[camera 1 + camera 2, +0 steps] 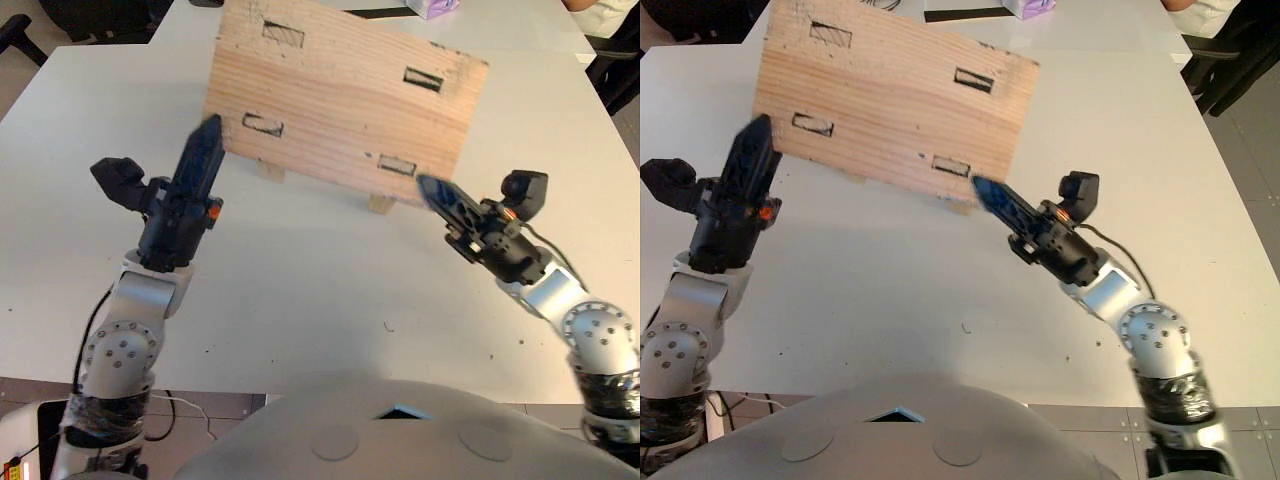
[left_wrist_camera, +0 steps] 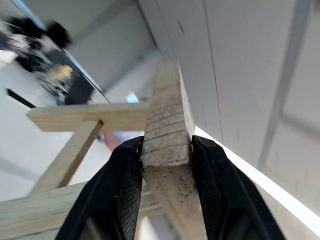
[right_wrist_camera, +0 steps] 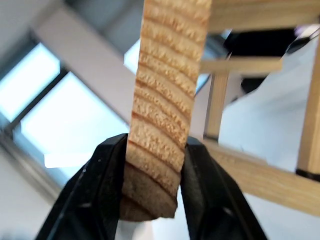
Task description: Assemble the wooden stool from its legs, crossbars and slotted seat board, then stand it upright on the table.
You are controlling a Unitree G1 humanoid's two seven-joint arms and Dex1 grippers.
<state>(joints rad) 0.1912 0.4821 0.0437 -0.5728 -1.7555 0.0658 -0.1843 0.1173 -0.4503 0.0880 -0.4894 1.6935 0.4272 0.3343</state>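
The slotted seat board (image 1: 340, 100), pale wood with several dark slots, is held tilted above the white table (image 1: 300, 290). Two leg ends (image 1: 382, 204) show beneath its lower edge and hang above the table. My left gripper (image 1: 208, 135) is shut on the board's near left corner. My right gripper (image 1: 432, 188) is shut on its near right corner. In the left wrist view the fingers (image 2: 125, 180) clamp the board's edge (image 2: 167, 135), with a crossbar (image 2: 90, 117) behind. In the right wrist view the fingers (image 3: 102, 190) pinch the board's edge (image 3: 162, 100), and legs and crossbars (image 3: 216, 107) show beyond.
A small purple-and-white object (image 1: 432, 8) lies at the table's far edge. A black chair (image 1: 618, 60) stands off the far right side. Bare tabletop stretches between the stool and the near edge (image 1: 300, 385).
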